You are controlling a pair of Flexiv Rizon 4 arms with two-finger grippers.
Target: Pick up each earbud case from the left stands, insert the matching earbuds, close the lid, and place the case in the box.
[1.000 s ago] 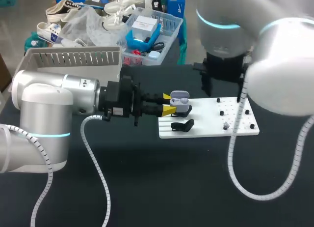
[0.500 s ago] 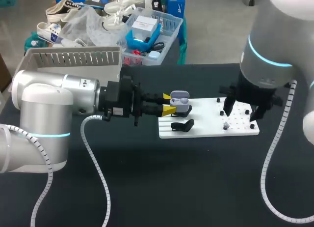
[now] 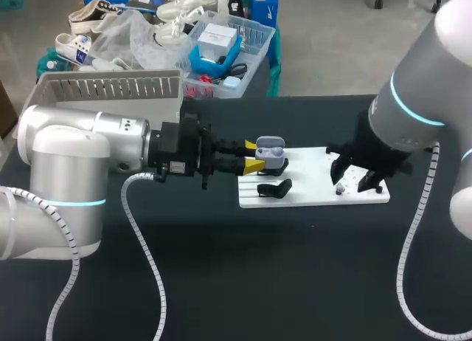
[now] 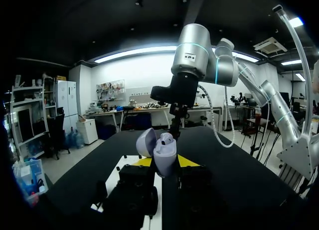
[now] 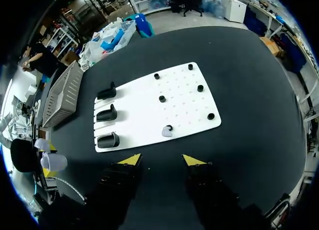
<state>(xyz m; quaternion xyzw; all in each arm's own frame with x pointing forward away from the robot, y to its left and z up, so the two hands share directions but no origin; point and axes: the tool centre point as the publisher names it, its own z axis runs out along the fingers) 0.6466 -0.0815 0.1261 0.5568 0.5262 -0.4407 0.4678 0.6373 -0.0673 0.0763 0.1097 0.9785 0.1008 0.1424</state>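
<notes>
Fingers on the left gripper [image 3: 254,156] are clamped on the open case [image 3: 271,150] from 2 sides. Fingers on the right gripper [image 5: 162,160] stand apart with nothing between them.

Right arm [image 3: 420,97]: over the last 1 s it dropped from high over the table [image 3: 221,282] to low over the right end of the white board [image 3: 310,197]. Its gripper is now just above the loose earbud [image 5: 167,132]. Left arm [image 3: 81,145] has not moved; the case is held level in the air over the board's left end. My read: the right arm is lined up to pick the earbud and inserting it into the held case comes next. Lid-closing and boxing are not started.

Box [image 3: 110,86]: slotted, at the table's back left, well apart from the board. Its inside is not visible, so I cannot tell the contents.

Board: 3 black stands [image 5: 106,113] along its left edge, none holding a case, plus scattered black pegs [image 5: 200,88]. The loose earbud sits on 1 peg.

Case: lid [image 4: 147,143] tipped back, and 1 seated earbud [image 4: 167,138] looks to be inside. The second slot is not clear from the left wrist view.
</notes>
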